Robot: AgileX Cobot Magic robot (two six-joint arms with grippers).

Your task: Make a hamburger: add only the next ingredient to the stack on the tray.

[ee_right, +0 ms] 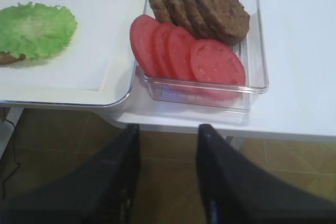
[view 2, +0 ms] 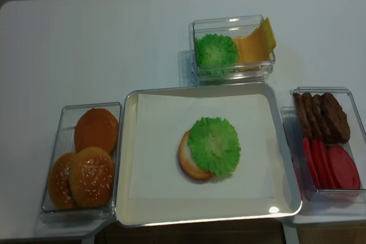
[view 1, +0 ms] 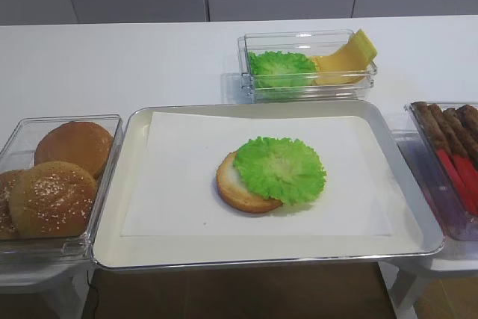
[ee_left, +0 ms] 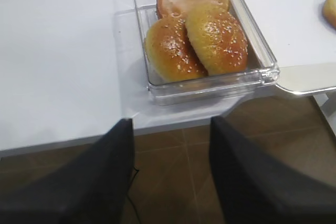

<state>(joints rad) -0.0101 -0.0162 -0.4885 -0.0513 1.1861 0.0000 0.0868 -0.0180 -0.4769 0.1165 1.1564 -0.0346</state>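
A bright green lettuce leaf (view 1: 280, 168) lies on the bun bottom half (view 1: 235, 188), shifted to the right so the bun's left edge shows. Both sit in the middle of the paper-lined silver tray (view 1: 127, 184). In the right wrist view the lettuce leaf (ee_right: 34, 29) is at the far left. My right gripper (ee_right: 168, 135) hangs low, a little above the height of the table top, in front of the tomato box, jaws apart and empty. My left gripper (ee_left: 170, 127) is likewise low in front of the bun box, open with nothing in it. Neither gripper shows in the overhead views.
A clear box of sesame bun tops (ee_left: 199, 35) stands left of the tray. Another box with spare lettuce (view 1: 282, 67) and yellow cheese slices (view 1: 347, 57) is behind the tray. On the right, a box holds brown patties (ee_right: 202, 3) and tomato slices (ee_right: 189, 56).
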